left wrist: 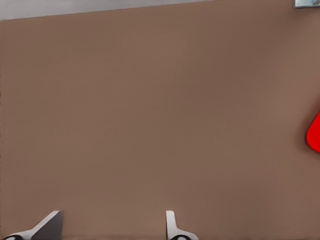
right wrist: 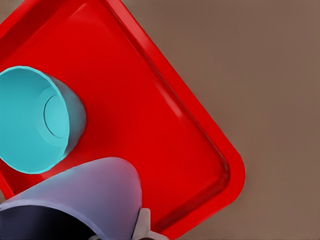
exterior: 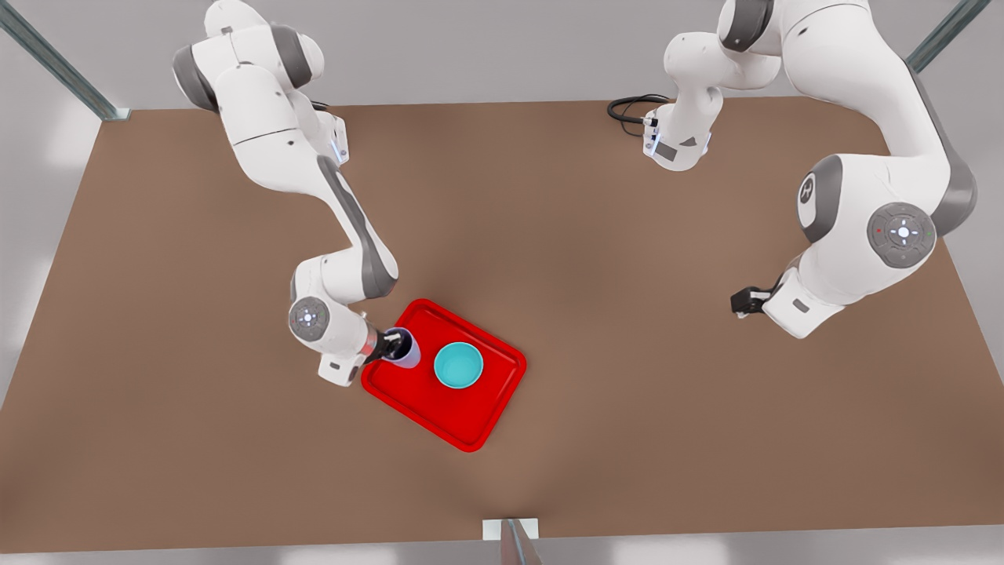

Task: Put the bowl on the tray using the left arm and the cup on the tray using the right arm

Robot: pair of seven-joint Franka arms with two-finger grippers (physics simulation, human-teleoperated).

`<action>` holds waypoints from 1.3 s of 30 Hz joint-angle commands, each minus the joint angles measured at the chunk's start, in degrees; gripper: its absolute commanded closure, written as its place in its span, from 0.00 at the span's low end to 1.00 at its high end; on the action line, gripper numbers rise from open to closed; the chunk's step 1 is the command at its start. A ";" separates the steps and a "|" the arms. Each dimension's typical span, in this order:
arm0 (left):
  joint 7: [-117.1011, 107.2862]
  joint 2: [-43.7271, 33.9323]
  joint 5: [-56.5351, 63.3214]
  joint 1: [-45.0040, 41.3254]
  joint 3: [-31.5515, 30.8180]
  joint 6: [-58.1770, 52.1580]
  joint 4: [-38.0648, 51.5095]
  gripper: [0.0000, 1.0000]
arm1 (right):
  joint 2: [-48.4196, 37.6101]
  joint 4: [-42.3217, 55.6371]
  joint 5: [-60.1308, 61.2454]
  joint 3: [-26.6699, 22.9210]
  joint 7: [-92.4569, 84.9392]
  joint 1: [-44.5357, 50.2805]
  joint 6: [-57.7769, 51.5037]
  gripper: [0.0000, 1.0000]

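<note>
White arms (exterior: 259,118) w/ grey joint covers, black tools, round hub markings.

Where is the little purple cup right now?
The cup is over the red tray's corner at the front view's left, beside the teal bowl, gripped by the right gripper.

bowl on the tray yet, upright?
Yes. The teal bowl sits upright inside the red tray, opening up, apart from the cup.

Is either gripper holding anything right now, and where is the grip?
The right gripper holds the cup by its rim, over the tray. The left gripper is open, holding nothing.
</note>
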 commanded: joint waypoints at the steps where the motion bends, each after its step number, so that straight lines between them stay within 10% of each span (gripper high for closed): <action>1: -0.18 -0.01 0.85 -0.13 0.00 0.00 -0.09 0.00 | 0.65 0.45 0.07 -0.36 0.27 0.69 -0.19 0.79; 8: -1.15 -0.18 0.85 -0.21 0.00 -0.53 -0.09 0.00 | 2.50 -0.51 0.78 -0.45 0.44 0.87 1.39 0.79; 10: -1.24 -0.27 0.85 -0.21 0.00 -1.23 -0.09 0.00 | 2.85 -0.43 0.95 -0.45 3.61 0.87 1.39 0.63; 11: -1.15 -0.27 0.85 -0.21 0.00 -1.23 -0.09 0.00 | 2.85 -0.43 0.95 -0.45 3.60 0.95 1.47 0.12; 14: -1.24 -0.36 0.85 -0.21 -0.09 -1.23 -0.09 0.00 | 2.85 -0.43 1.04 -0.89 3.52 1.13 1.56 0.01; 31: -2.03 -1.85 0.85 -0.30 -0.44 -2.90 0.26 0.00 | -0.22 0.01 0.95 -3.18 3.34 2.10 -3.71 0.00; 39: -2.82 -1.94 0.85 -0.65 -0.53 -3.60 0.26 0.00 | -20.78 0.71 -11.95 -1.34 5.19 -10.81 -26.03 0.00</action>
